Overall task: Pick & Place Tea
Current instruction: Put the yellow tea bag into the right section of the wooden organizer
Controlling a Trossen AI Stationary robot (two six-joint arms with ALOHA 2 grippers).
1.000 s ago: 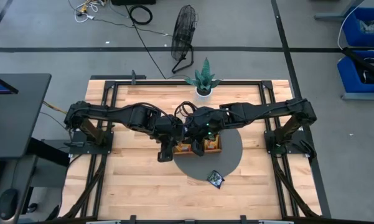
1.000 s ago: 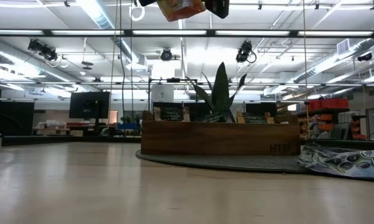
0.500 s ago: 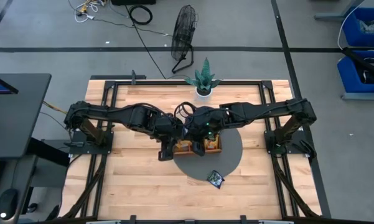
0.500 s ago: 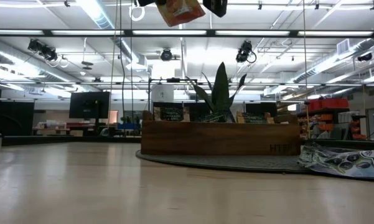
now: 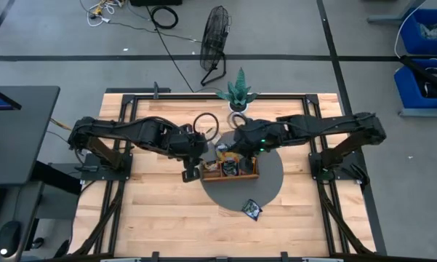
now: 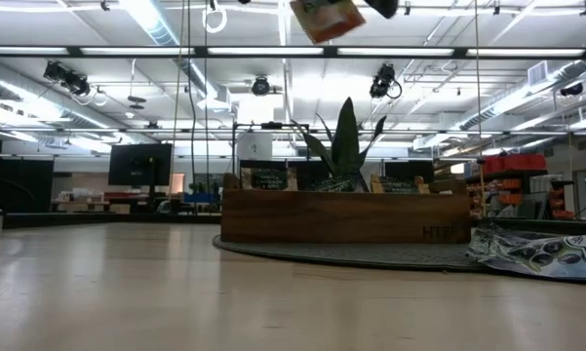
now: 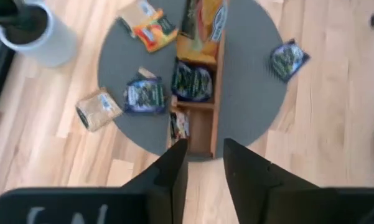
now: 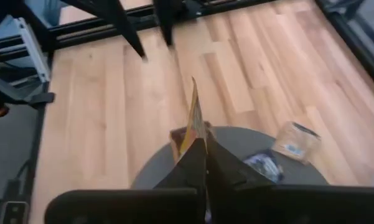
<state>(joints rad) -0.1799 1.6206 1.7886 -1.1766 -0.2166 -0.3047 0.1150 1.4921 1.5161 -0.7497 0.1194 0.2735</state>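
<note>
High above the wooden tray (image 6: 343, 216) hangs an orange tea sachet (image 6: 327, 18), with my right gripper (image 8: 205, 152) shut on it. In the right wrist view the sachet (image 8: 195, 121) shows edge-on. My left gripper (image 7: 204, 163) stands open over the tray's near end (image 7: 199, 146), holding nothing. The tray (image 7: 196, 93) lies on a round grey mat (image 7: 249, 106) and holds an orange-yellow sachet (image 7: 202, 28) and a dark blue one (image 7: 190, 81). Loose on the mat lie an orange sachet (image 7: 150, 28), a blue one (image 7: 144, 94), a tan one (image 7: 98, 109) and another blue one (image 7: 289, 57). My right gripper pinches the orange sachet by one edge (image 8: 196, 138) between its two shut fingers. The sachet sticks out past the fingertips. It is tilted and lifted clear, far above the tray.
A potted plant (image 5: 238, 91) in a white pot (image 7: 34, 25) stands at the far edge behind the mat. One dark blue sachet (image 5: 251, 209) lies at the mat's near rim. Bare wood (image 5: 160, 218) stretches along the near side of the table.
The orange sachet, high between both grippers a second ago, has gone toward the table's right with my right gripper and has tipped over more. My right arm has drawn back toward the right and far edges. My left arm has pulled back a little toward the left.
</note>
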